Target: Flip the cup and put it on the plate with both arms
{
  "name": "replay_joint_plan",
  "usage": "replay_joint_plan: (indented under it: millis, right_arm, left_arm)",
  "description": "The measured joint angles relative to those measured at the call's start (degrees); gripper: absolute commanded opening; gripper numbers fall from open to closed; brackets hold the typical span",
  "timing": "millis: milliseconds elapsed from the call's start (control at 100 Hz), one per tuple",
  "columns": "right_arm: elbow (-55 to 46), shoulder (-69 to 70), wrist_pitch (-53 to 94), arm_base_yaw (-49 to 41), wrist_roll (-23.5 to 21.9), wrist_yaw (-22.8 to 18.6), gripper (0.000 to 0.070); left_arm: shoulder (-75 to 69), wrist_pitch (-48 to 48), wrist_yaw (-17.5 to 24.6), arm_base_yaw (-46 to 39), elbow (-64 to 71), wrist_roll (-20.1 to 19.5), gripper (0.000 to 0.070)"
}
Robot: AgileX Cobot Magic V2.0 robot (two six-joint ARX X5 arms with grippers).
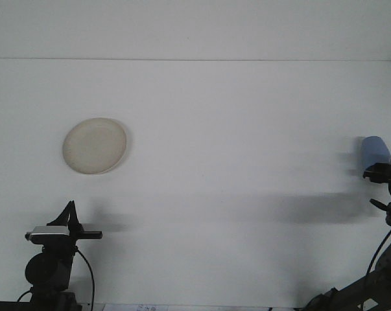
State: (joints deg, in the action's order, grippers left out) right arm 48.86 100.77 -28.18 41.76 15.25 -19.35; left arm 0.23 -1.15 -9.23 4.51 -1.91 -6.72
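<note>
1. With much of its arm also in the frame, the right gripper [382, 173] sits at the far right edge of the table [234, 129], directly against the lower end of the blue cup [375, 154]; whether the fingers are clamped on the cup or merely beside it I cannot tell from this angle.

2. The cup lies just above and slightly left of that gripper in the front view, its long axis roughly upright with a slight tilt. It still lies on the table there, though the contact point is too small and dark to be sure of a grip.

3. The left gripper [71, 211] is parked low on the left side, pointing up over its arm's base. Its fingers read as one dark wedge, so it is closed.

4. The plate [94, 146] rests flat on the table's left half, a little beyond the left gripper and well apart from the cup, with the whole bare middle of the table between them.

5. The deciding relation: the cup is on the right arm's side, the plate on the left arm's side. I judge that the cup must travel leftward across the table, most likely by a handover mid-table, with the flip coming from how the two grippers take opposite ends of the cup's long axis.
</note>
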Motion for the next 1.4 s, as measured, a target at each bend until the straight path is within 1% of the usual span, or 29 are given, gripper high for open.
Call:
replay_joint_plan:
  millis: [30, 80, 170, 280, 440, 540, 600, 680, 800, 900, 980, 1070, 1160, 1330, 1400]
  right_arm:
    - [0.00, 0.52, -1.33, -0.17, 0.02, -0.15, 0.0299]
    - [0.00, 1.36, -3.02, -0.48, 0.02, -0.28, 0.0252]
    - [0.00, 2.99, -6.21, -0.90, 0.00, -1.18, 0.0123]
    - [0.00, 3.54, -8.13, -1.49, 0.02, -3.10, 0.0001]
    - [0.00, 3.50, -8.31, -2.40, -0.46, -2.99, 0.0001]
    - [0.00, 1.84, -5.31, -3.04, -3.19, -2.91, 0.0001]
    - [-0.17, -0.46, -2.32, -3.37, -4.90, -1.53, 0.0001]
    - [-0.42, -6.58, 3.34, -4.20, -8.50, 2.25, 0.0001]
    - [-0.37, -17.68, 10.97, -6.10, -15.65, 5.95, 0.0001]
    - [0.24, -26.69, 21.16, -9.97, -21.90, 7.34, 0.0001]
    - [2.27, -32.87, 32.79, -14.67, -24.76, 7.48, 0.0001]
    - [6.16, -38.36, 45.79, -21.18, -25.31, 7.43, 0.0001]
    - [13.29, -40.17, 59.30, -28.55, -24.70, 7.41, 0.0001]
    - [27.63, -35.50, 84.59, -45.16, -21.33, 7.69, 0.0001]
    - [31.61, -32.54, 93.00, -52.43, -20.55, 9.05, 0.0001]
  left_arm:
    - [0.00, 0.00, 0.00, 0.00, 0.00, 0.00, 0.0015]
    - [0.00, 0.00, 0.00, 0.00, 0.00, 0.00, 0.0015]
    - [0.00, 0.00, 0.00, 0.00, 0.00, 0.00, 0.0015]
    - [0.00, 0.02, 0.00, 0.00, 0.00, 0.00, 0.0015]
    - [0.00, 0.00, 0.00, 0.00, 0.00, 0.00, 0.0015]
    - [0.00, 0.00, 0.00, 0.00, 0.00, 0.00, 0.0015]
    - [0.00, 0.00, 0.00, 0.00, 0.00, 0.00, 0.0015]
    - [0.00, 0.00, 0.00, 0.00, 0.00, 0.00, 0.0015]
    - [0.00, 0.00, 0.00, 0.00, 0.00, 0.00, 0.0015]
    - [0.00, 0.00, 0.00, 0.00, 0.00, 0.00, 0.0015]
    - [0.00, 0.00, 0.00, 0.00, 0.00, 0.00, 0.0015]
    - [0.00, 0.00, 0.00, 0.00, 0.00, 0.00, 0.0015]
    - [0.00, 0.00, 0.00, 0.00, 0.00, 0.00, 0.0015]
    - [0.00, 0.00, 0.00, 0.00, 0.00, 0.00, 0.0015]
    - [0.00, 0.00, 0.00, 0.00, 0.00, 0.00, 0.0015]
